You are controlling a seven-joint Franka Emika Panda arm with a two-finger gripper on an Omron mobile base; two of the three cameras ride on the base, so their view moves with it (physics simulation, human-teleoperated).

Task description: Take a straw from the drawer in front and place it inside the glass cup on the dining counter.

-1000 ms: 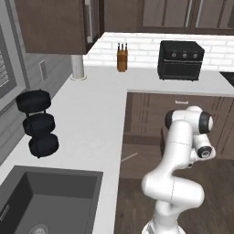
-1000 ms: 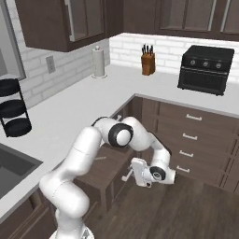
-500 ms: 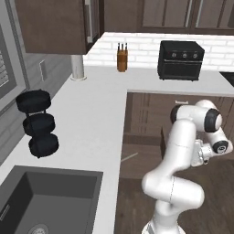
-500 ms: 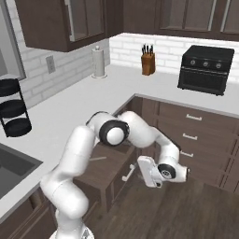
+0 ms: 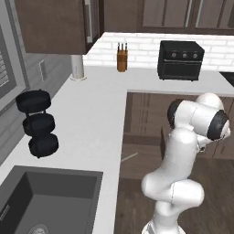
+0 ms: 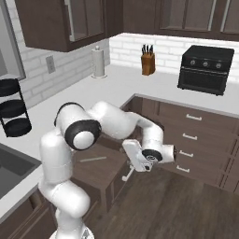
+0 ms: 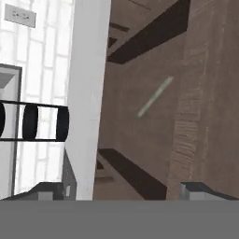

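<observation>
The dark brown drawer [image 6: 100,170] stands pulled out from under the pale worktop, its silver bar handle [image 6: 126,173] facing the floor space. The thin pale straw [image 6: 92,159] lies flat on the drawer's bottom, also seen from the other side as the straw [image 5: 129,157] and from the hand as a slanted straw [image 7: 155,96]. My gripper [image 6: 131,159] hovers out in front of the drawer, higher than its front edge, pointing into the drawer. Seen from the hand, the gripper [image 7: 123,190] is open, fingertips far apart, with nothing between them. The glass cup and the dining counter are out of view.
The worktop's white edge [image 7: 88,93] runs beside the drawer. A black three-tier rack [image 5: 39,123] and a sink [image 5: 50,201] sit on the left. A knife block [image 5: 121,59] and black toaster oven [image 5: 180,59] stand at the back. Closed drawers [image 6: 191,140] face the wooden floor [image 6: 177,205].
The hand has swung out from the drawer front, then risen and turned to look into the open drawer. The straw has not moved.
</observation>
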